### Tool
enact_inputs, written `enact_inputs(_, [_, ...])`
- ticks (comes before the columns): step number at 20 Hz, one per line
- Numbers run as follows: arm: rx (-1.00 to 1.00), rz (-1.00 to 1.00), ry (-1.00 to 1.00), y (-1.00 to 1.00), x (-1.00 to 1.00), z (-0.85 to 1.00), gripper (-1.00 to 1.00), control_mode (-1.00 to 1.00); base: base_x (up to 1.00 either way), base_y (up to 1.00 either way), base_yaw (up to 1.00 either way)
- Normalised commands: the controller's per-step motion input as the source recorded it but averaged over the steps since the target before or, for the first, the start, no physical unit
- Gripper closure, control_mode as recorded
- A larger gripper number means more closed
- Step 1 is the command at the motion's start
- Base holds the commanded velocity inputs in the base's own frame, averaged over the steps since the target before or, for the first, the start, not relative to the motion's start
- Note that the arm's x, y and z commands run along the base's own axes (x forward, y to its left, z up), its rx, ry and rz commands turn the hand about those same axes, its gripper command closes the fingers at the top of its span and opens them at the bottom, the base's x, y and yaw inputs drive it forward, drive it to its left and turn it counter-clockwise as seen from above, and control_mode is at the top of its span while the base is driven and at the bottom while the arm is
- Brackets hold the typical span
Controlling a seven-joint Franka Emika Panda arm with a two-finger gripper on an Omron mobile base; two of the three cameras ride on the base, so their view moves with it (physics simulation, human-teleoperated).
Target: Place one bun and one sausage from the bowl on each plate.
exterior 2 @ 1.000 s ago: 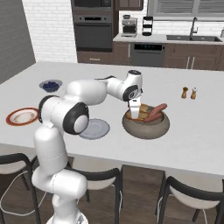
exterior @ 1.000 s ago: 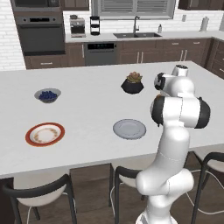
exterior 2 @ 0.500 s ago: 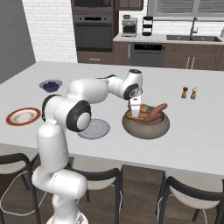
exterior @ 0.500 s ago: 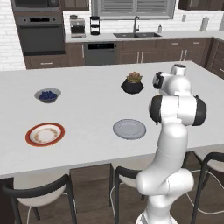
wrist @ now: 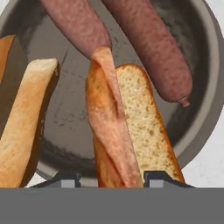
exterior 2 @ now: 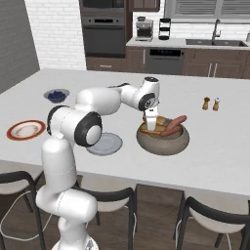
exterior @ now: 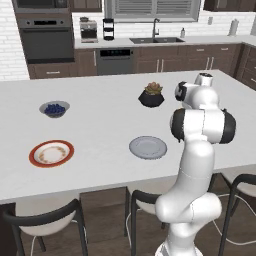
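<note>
Where the bowl (wrist: 70, 127) sat on the white counter (exterior 2: 219, 146), found a split bun (wrist: 127, 131) lying lengthwise inside, golden crust on one side and pale crumb on the other, its far end touching a sausage (wrist: 74, 22). Saw a second sausage (wrist: 148, 48) just beside the first, slanting toward the rim, and a second bun (wrist: 26, 122) against the opposite wall, apart from the first bun. Straddled the split bun with the gripper (wrist: 113, 177), one dark tip at each side of its near end, jaws partway in. Could not tell whether the tips pressed the bun or merely stood beside it; lifted nothing clear of the bowl.

Farther out, noted the grey plate (exterior 2: 105, 145) near the bowl and bare, the orange-rimmed plate (exterior 2: 25, 130) well apart toward the counter's far end and likewise bare. Beyond those, noted a small bowl of blue berries (exterior: 54, 108), a black plant pot (exterior: 151, 96) and two shakers (exterior 2: 211, 103).

Against the frames of a second and half a second before, found the hand in nearly the same spot over the bowl, arm bent alike, and plates, pot and berries unmoved.
</note>
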Motion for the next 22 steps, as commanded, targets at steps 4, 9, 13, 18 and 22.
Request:
enact_inputs(4, [0.00,0.00,0.00,0.00,0.00,0.00,1.00,-1.00,0.00,0.00,0.00])
enact_inputs(9, [0.00,0.00,0.05,0.02,0.00,0.28,1.00,-1.00,0.00,0.00,0.00])
enact_inputs(13, [0.03,0.08,0.12,0.21,-0.03,0.41,1.00,-1.00,0.00,0.00,0.00])
enact_inputs(18, [0.00,0.17,0.10,0.54,-0.49,0.16,1.00,-1.00,0.00,0.00,0.00])
enact_inputs(22, [0.00,0.34,0.10,0.59,-0.69,0.15,1.00,-1.00,0.00,0.00,0.00])
